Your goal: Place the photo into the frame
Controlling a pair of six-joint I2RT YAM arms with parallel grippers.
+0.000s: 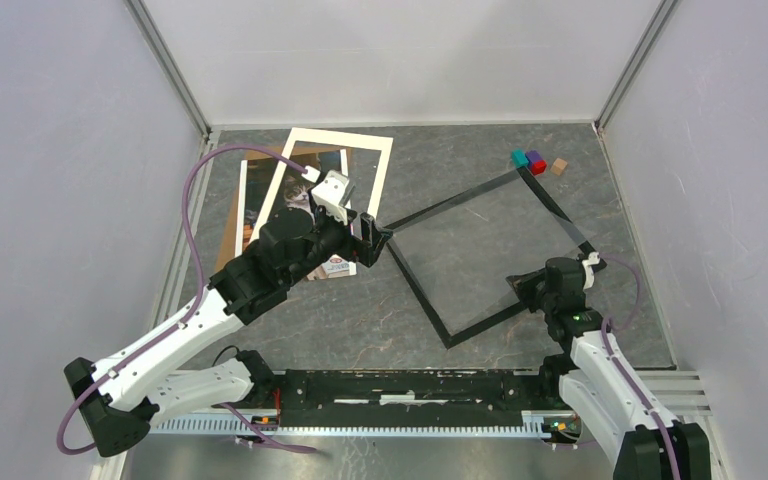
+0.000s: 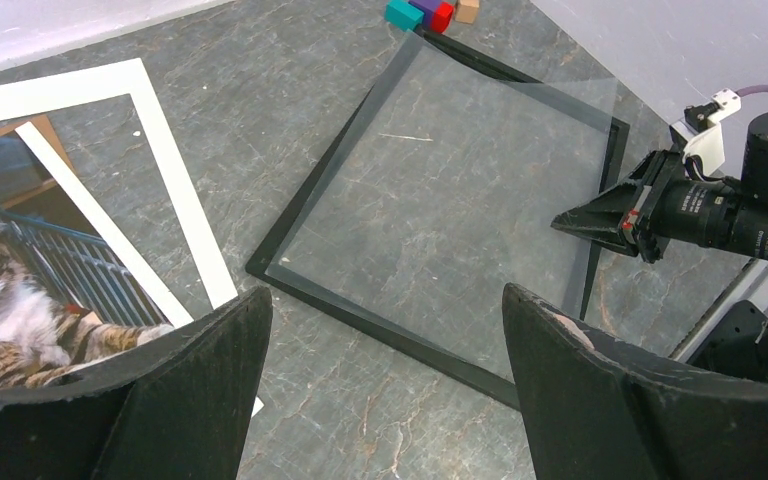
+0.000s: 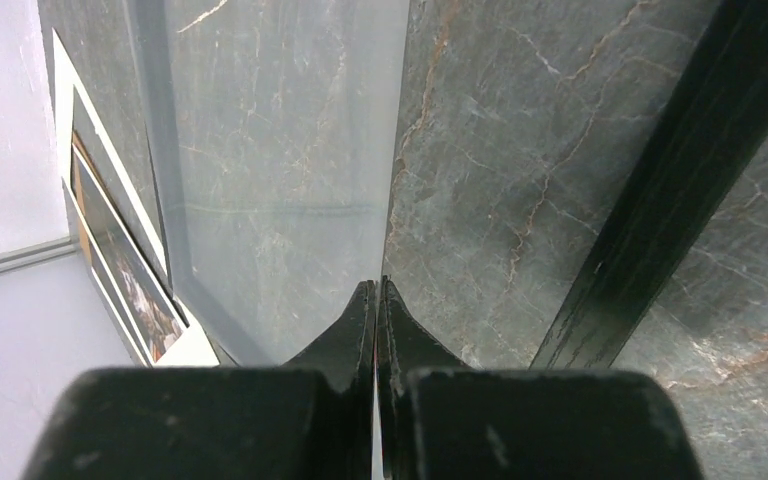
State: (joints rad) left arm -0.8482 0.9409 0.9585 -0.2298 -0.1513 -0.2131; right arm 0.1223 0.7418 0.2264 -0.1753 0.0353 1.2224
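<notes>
The photo [image 1: 260, 205] is seen at the table's left, partly covered by one white mat [image 1: 381, 165] and the left arm, with a brown board [image 2: 32, 135] beneath. One black frame [image 1: 421, 291] lies to its right, corner near the photo. One clear sheet [image 1: 480, 250] is laid across it. Left gripper [image 1: 375, 240] is held spread wide above that corner, empty. Right gripper [image 1: 520, 286] is pinched closed on the sheet's near-right edge. Grey marbled tabletop [image 1: 360, 320]; pale walls. Four small blocks [image 1: 535, 161] are noted at the frame's far corner.
</notes>
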